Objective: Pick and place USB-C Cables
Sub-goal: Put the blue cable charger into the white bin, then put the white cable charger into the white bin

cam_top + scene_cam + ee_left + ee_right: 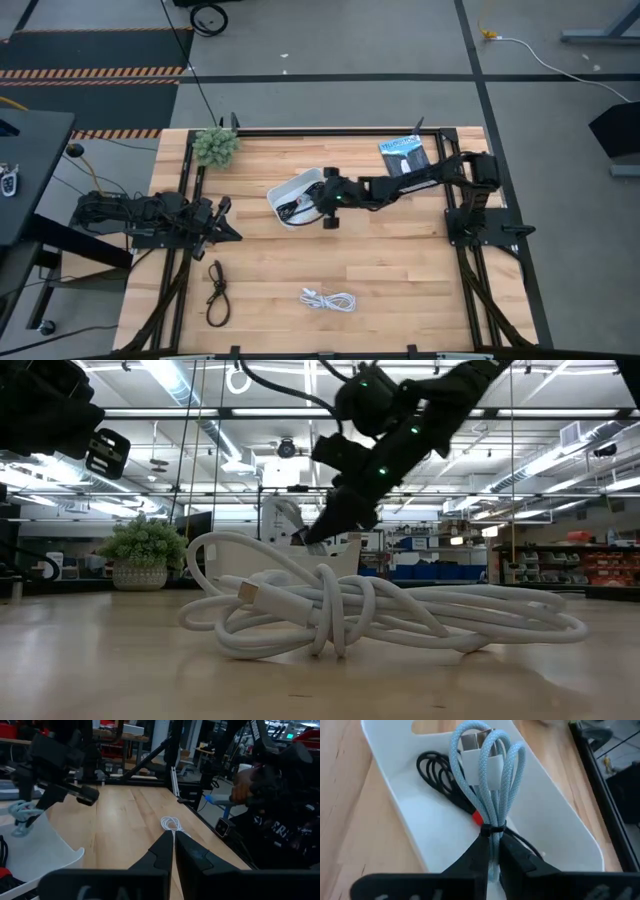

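Note:
My right gripper [493, 851] reaches over the white tray [290, 185] near the table's middle and is shut on the grey-blue cable [487, 780]. A black cable with a red tie [440, 772] lies on the tray floor under it. The white cable [328, 299] lies coiled on the table near the front edge and fills the low view [380, 610]. The dark cable [216, 292] lies left of it. My left gripper [174, 845] is shut, holds nothing, and waits at the table's left side [225, 225]. My right gripper pinches the grey-blue cable bundle between its two fingers at the tied end [492, 827], where a thin dark tie wraps the strands. The fingers come from above, slanting down along the bundle. The loops and white connectors [482, 755] reach out past the fingertips, over the tray.
A flat black-and-blue packet [405, 155] lies near the far right edge. A small potted plant [215, 145] stands at the far left corner. A black metal frame [330, 128] borders the table. A person in dark clothes [280, 810] sits beyond the table's edge in the left wrist view.

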Controlling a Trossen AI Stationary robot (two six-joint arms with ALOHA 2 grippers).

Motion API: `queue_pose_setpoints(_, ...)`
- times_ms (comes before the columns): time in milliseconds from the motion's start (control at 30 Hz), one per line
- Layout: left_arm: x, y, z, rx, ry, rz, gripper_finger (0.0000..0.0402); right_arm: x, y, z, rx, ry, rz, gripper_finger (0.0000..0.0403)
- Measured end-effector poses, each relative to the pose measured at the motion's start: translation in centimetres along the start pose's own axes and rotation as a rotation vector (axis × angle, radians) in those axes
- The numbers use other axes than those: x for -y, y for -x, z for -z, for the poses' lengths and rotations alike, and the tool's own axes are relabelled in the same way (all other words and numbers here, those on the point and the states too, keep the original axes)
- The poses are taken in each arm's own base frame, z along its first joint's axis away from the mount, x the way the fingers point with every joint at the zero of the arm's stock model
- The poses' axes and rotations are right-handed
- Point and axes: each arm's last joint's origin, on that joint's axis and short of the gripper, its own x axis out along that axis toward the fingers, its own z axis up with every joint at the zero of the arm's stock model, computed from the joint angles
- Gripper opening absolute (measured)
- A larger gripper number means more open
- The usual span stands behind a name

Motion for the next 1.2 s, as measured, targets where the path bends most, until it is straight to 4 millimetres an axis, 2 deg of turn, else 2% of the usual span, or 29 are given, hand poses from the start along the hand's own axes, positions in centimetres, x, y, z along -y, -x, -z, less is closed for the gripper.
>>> queue_pose_setpoints(100, 0.0, 0.0, 0.0, 0.000, 0.000, 0.000, 0.0025, 0.2, 0.1, -0.6, -0.066, 0.040, -0.023, 0.0062)
queue_pose_setpoints(267, 0.0, 0.0, 0.0, -0.007, 0.001, 0.000, 0.0025, 0.6, 0.3, -2.0, -0.068, 0.056, -0.026, 0.0103)
queue_pose_setpoints(500, 0.0, -0.1, 0.1, -0.014, 0.003, -0.002, 0.0025, -0.5, 1.3, -3.1, -0.103, 0.057, -0.078, 0.0132)
queue_pose_setpoints(667, 0.0, -0.1, 0.1, -0.013, 0.003, -0.002, 0.0025, -4.3, 2.5, -4.2, -0.049, 0.068, -0.265, 0.0134)
queue_pose_setpoints(933, 0.0, -0.1, 0.1, -0.013, 0.002, -0.002, 0.0025, -10.9, 5.1, -5.9, 0.069, 0.044, -0.418, 0.0139)
queue_pose_setpoints(1067, 0.0, -0.1, 0.1, -0.013, 0.003, -0.002, 0.0025, -14.0, 6.2, -5.4, 0.112, 0.013, -0.500, 0.0150)
queue_pose_setpoints(1200, 0.0, -0.1, 0.1, -0.013, 0.003, -0.002, 0.0025, -16.8, 7.0, -3.7, 0.156, 0.023, -0.534, 0.0176)
